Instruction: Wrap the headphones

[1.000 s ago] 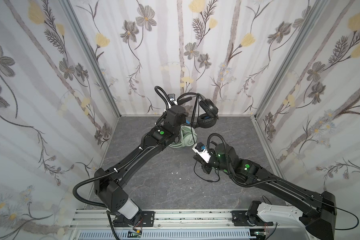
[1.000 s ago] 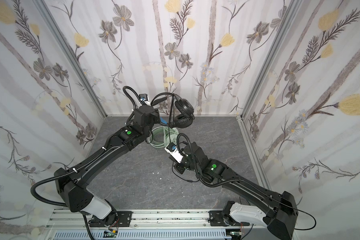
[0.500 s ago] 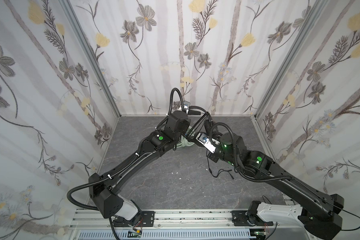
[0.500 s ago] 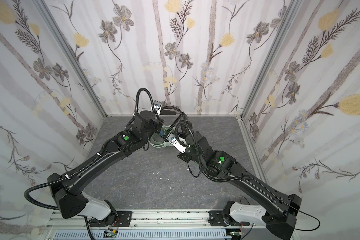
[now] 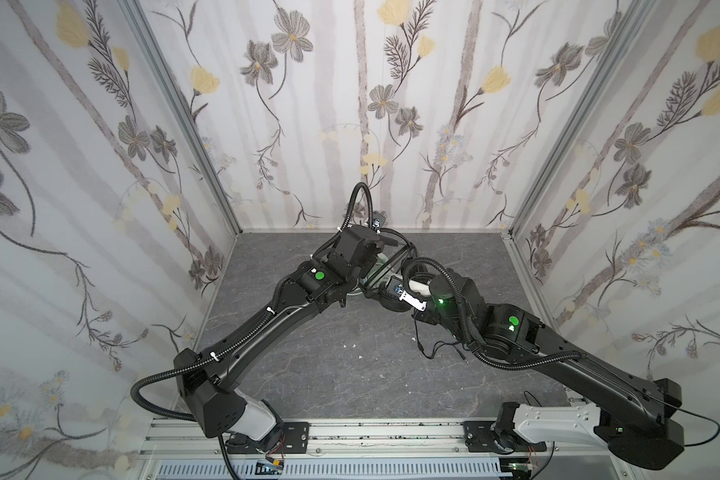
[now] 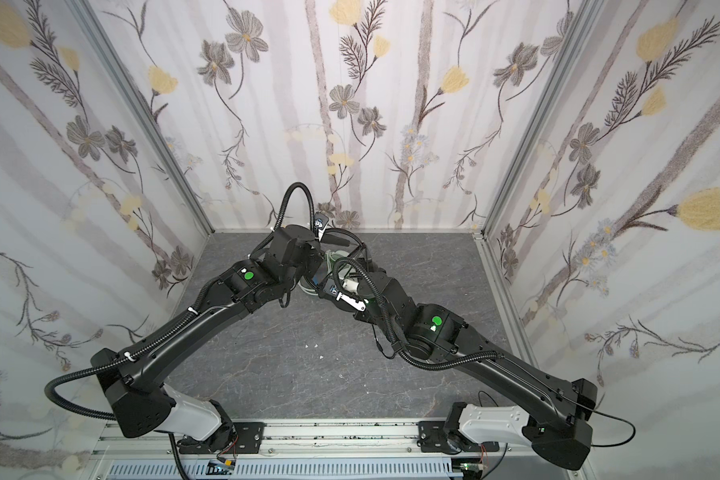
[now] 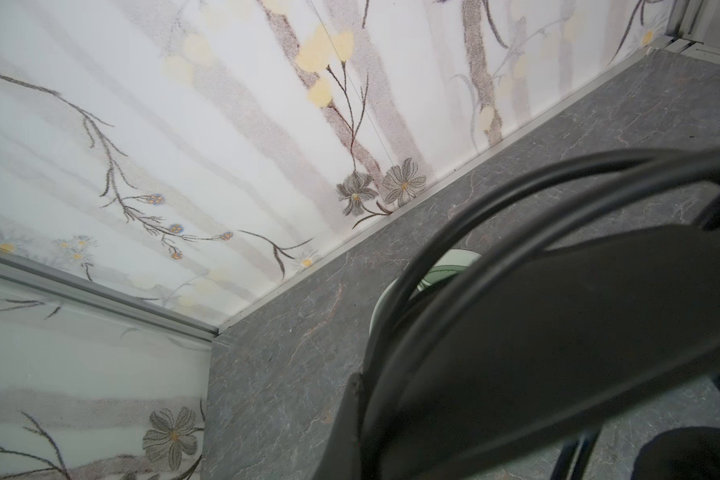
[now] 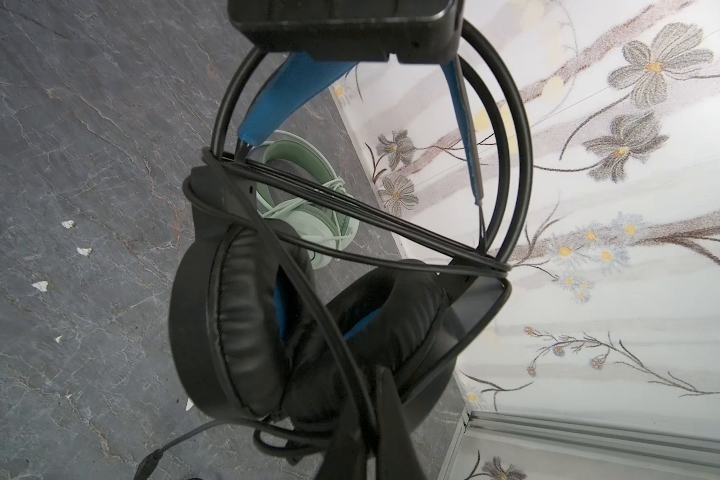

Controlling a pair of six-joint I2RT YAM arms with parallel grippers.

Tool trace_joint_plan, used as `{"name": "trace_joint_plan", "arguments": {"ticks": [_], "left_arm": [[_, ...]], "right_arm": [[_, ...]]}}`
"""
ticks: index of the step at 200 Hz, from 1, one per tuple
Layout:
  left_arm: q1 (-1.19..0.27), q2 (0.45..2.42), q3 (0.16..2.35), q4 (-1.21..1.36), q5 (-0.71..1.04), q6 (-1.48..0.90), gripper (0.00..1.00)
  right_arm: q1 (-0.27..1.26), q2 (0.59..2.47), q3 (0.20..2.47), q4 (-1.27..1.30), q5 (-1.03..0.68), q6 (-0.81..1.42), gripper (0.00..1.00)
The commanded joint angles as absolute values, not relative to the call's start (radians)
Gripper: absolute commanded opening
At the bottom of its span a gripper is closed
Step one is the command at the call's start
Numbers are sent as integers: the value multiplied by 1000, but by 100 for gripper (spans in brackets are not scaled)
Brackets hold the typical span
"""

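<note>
I work in a small robot test cell, not a lived-in room. Three flat panels [image 5: 308,124] papered with a grey and yellow flower print box me in, joined at the corners by bare aluminium posts [image 5: 184,120]. The counter [image 5: 350,365] is a grey stone-look sheet. Along its front edge runs an aluminium rail [image 5: 371,436], and my left arm [image 5: 246,345] and right arm [image 5: 578,370] are bolted to it on black plates. Beneath the rail sits a slotted cable duct [image 5: 225,471] with loose wiring.

Left arm [image 5: 275,328] and right arm [image 5: 558,365] meet; black cable [image 5: 420,347] hangs over grey floor [image 5: 341,374].
</note>
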State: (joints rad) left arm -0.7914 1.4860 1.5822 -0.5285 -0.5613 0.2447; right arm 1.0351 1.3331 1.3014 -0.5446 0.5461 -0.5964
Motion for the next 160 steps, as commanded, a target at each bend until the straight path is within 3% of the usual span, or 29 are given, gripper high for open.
{"name": "trace_joint_plan", "arguments": {"ticks": [1,49,118,160], "left_arm": [[-791,1481,1597,-506,-678,246,0],[-801,1477,1588,-431,-739,255,0],[-814,1528,1656,-463,-749,320,0],[-809,1533,1669,-544,-667,305,0]], "right_arm": [[1037,1317,1306,-533,566,-580,0],[1038,1295,1309,-523,356,-407,0],[1036,1319,1310,-564,538,-516,0],[1027,1336,1302,-544,621,-594,0]]}}
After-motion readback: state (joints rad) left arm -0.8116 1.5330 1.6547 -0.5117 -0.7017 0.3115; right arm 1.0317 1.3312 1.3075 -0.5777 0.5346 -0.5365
